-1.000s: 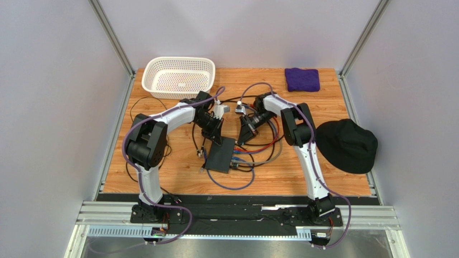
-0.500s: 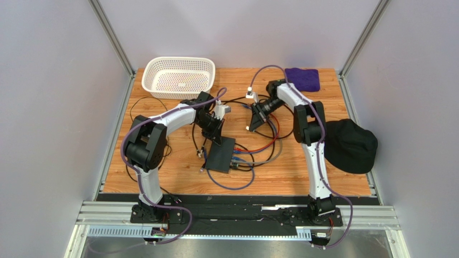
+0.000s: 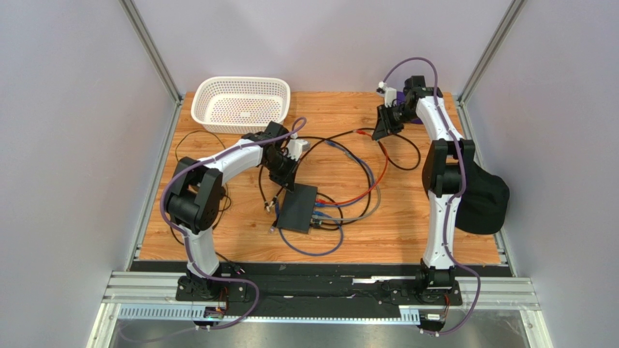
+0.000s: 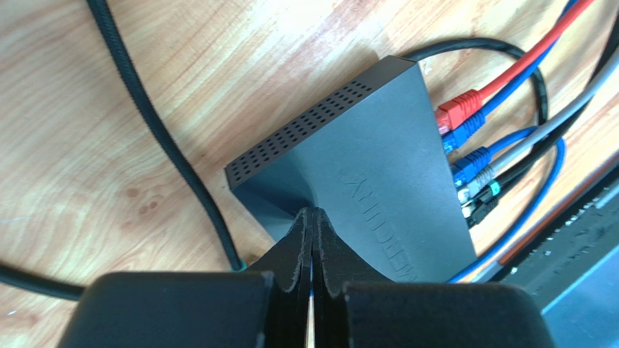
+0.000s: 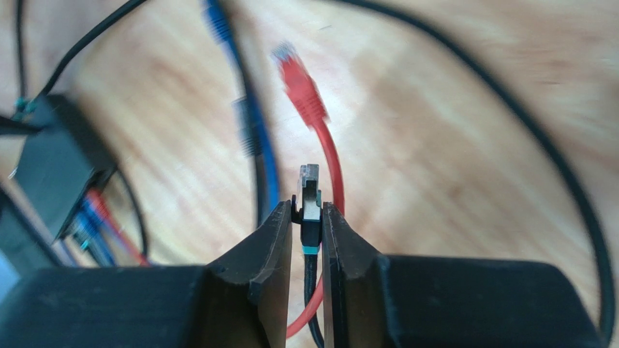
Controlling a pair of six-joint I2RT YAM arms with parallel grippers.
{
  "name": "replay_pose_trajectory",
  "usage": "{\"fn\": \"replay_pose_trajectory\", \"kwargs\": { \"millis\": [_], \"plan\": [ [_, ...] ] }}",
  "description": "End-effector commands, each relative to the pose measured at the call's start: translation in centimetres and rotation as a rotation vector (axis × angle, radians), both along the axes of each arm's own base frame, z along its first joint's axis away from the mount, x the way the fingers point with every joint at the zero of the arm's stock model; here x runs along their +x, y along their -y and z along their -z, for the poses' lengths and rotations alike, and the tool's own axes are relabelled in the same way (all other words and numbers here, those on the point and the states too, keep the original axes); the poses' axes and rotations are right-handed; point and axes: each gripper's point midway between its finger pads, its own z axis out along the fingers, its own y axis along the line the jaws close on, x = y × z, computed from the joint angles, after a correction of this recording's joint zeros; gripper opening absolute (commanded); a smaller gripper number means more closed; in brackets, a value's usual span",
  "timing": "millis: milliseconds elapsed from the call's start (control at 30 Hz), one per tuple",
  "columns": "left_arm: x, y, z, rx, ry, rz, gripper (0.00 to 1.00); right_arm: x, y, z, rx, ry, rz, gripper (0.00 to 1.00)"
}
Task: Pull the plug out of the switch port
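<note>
- Nearest the arm bases, the switch (image 3: 298, 209) lay flat mid-table, its socket row turned to the right.
- Red, blue and grey plugs (image 4: 465, 156) sat in that row, so only part of the wiring had been freed.
- The left gripper (image 4: 312, 217) had its fingers pressed together with nothing between them, tips down on the switch's far top edge. This was likely to pin the box so a tug on a lead would not drag it. Whether the tips bore down hard or only rested, the wrist view did not settle.
- Further out, loose loops of cable (image 3: 363, 181) spread across the wood. A free red plug (image 5: 299, 83) lay on the boards, in no socket.
- The right gripper (image 5: 308, 210) was pinching a black plug (image 5: 310, 190) by its body, clip end pointing past the fingertips.
- It was held off the table at the far right, well apart from the switch, so I judged the pull done and only the release left.
- A black hat (image 3: 472, 196) sat at the right edge.
- A white basket (image 3: 240, 129) stood at the far left, touched by neither arm.
</note>
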Motion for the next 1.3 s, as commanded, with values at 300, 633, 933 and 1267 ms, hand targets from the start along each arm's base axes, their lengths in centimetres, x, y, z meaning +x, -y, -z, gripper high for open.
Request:
{"fn": "replay_pose_trajectory", "kwargs": {
  "millis": [300,633,933,1267],
  "plan": [
    [-0.9,-1.4,-2.5,0.012,0.098,0.073,0.0,4.1,-4.2,-7.1,0.034,0.234,0.064,0.59],
    [-3.7,1.5,-5.8,-0.215,0.054,0.201,0.09,-12.6,-11.5,-3.8,0.284,-0.09,-0.284,0.61],
    [-4.3,0.5,-2.0,-0.133,-0.047,0.143,0.32,-19.4,-15.5,0.3,0.365,-0.393,-0.423,0.53],
    [-4.4,-0.8,2.2,-0.007,-0.127,0.094,0.39,-19.2,-16.8,3.2,0.352,-0.471,-0.398,0.52]
  ]
}}
